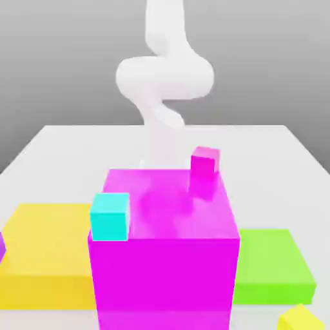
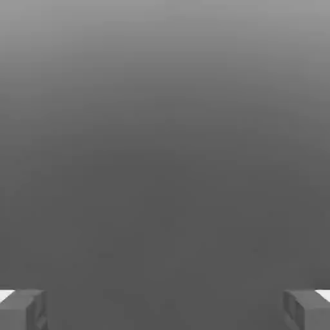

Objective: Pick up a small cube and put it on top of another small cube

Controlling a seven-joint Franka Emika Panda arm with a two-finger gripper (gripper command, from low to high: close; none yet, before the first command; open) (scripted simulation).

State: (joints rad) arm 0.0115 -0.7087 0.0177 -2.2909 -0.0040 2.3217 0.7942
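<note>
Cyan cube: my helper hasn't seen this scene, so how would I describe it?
In the exterior view, find the big magenta block. The cyan cube sits on top, at its near corner on the view's left. Its colour sets it apart from the small magenta cube farther back.

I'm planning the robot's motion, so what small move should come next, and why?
Probably swing the pincer toward the small bright yellow cube, keeping it open: its fingers stand wide apart with nothing between them, and that cube sits low by the exterior view's right corner, not yet stacked.
</note>
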